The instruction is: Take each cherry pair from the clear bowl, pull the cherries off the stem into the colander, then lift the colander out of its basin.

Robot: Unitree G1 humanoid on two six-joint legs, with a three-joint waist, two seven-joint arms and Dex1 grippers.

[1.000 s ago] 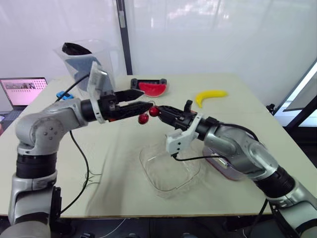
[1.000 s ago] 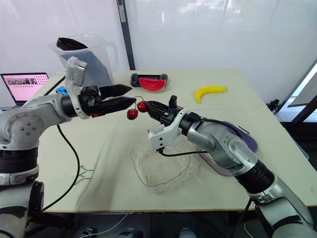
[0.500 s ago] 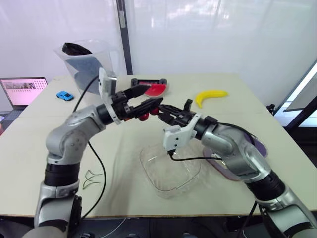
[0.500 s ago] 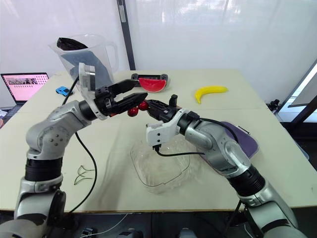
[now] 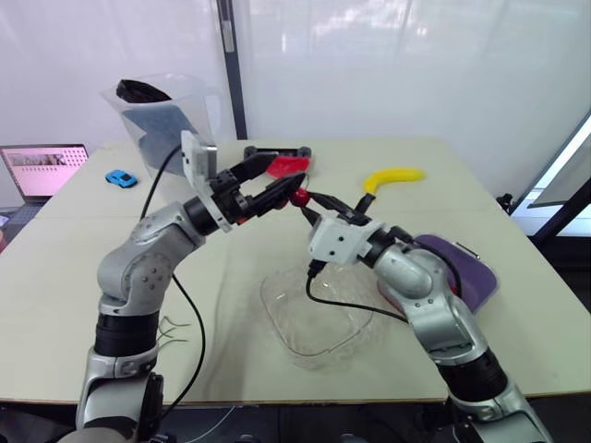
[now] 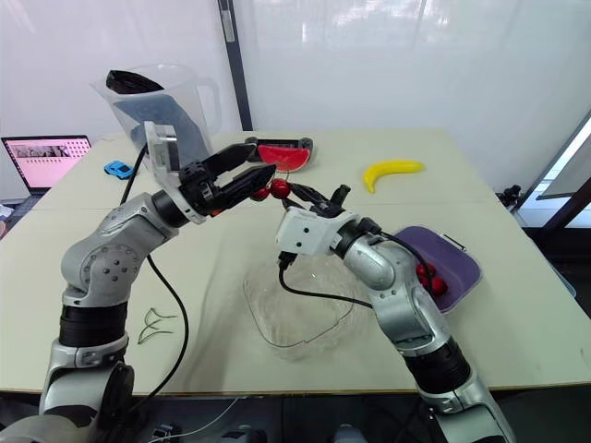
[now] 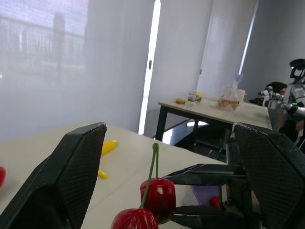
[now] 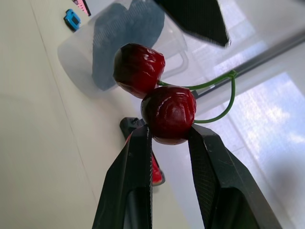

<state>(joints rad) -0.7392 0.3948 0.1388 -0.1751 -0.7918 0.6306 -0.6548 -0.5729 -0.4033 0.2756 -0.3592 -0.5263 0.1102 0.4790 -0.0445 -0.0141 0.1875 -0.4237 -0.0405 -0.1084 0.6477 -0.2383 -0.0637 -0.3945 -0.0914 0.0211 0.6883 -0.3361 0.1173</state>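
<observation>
My right gripper (image 8: 169,134) is shut on one cherry of a red cherry pair (image 6: 279,189) with a green stem, held in the air above the table. My left gripper (image 5: 270,182) is open, its two fingers standing either side of the pair (image 7: 157,198) without touching it. Below and nearer lies the clear bowl (image 5: 319,316); I see no cherries in it. The purple colander (image 6: 454,263) sits to the right with a few red cherries (image 6: 428,276) inside.
At the back left stands a clear pitcher (image 5: 162,115). A watermelon slice (image 5: 288,164), a yellow banana (image 5: 392,177), a blue toy car (image 5: 120,177) and a laptop (image 5: 42,169) lie around the table. Bare green stems (image 6: 152,320) rest near the front left.
My left gripper has stayed open beside the pair. The right gripper has stayed shut on one cherry and its arm has swung left, uncovering the colander.
</observation>
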